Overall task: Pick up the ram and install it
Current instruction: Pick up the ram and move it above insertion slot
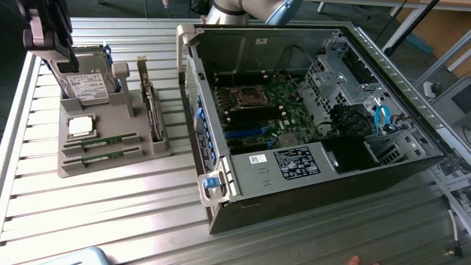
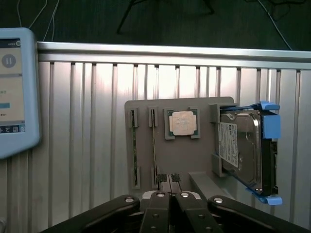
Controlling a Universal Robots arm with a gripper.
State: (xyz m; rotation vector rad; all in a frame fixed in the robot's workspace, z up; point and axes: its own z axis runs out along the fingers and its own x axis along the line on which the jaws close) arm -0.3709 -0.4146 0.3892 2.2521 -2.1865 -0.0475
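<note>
**Exterior view.** Seeing the gripper [image 1: 66, 65] hanging at the exterior view's upper left, just above the hard drive [image 1: 88, 84]. Holding nothing. Finding the hard drive standing upright at the far end of a grey holder [image 1: 118, 164] on the slatted metal desk [image 1: 110, 210]. Noting the processor chip [image 1: 81, 126] lying flat on the holder, between the hard drive and the ram sticks [image 1: 99, 143]. Seeing both ram sticks sitting on edge in two parallel slots at the holder's end toward the camera, untouched and apart from the gripper. Spotting a green expansion card [image 1: 151, 110] standing upright along the holder's side nearest the computer case [image 1: 243, 33]. Finding the case lying open at the exterior view's right, with the motherboard [image 1: 257, 107] exposed and a blue latch [image 1: 211, 185] at its near corner.

**Wrist view.** Looking past the fingers [image 2: 162, 180], pressed together with nothing between them. Seeing the holder [image 2: 180, 155] just beyond the fingertips, with the two ram sticks [image 2: 154, 145] seated side by side in their slots. Finding the processor chip [image 2: 182, 123] next to them in its square recess. Noting the hard drive [image 2: 240, 145] beyond the chip, clasped in a blue bracket [image 2: 269, 126]. Spotting a light-blue touchscreen device [image 2: 14, 87] resting on the desk [image 2: 97, 121], well apart from the holder.
</note>
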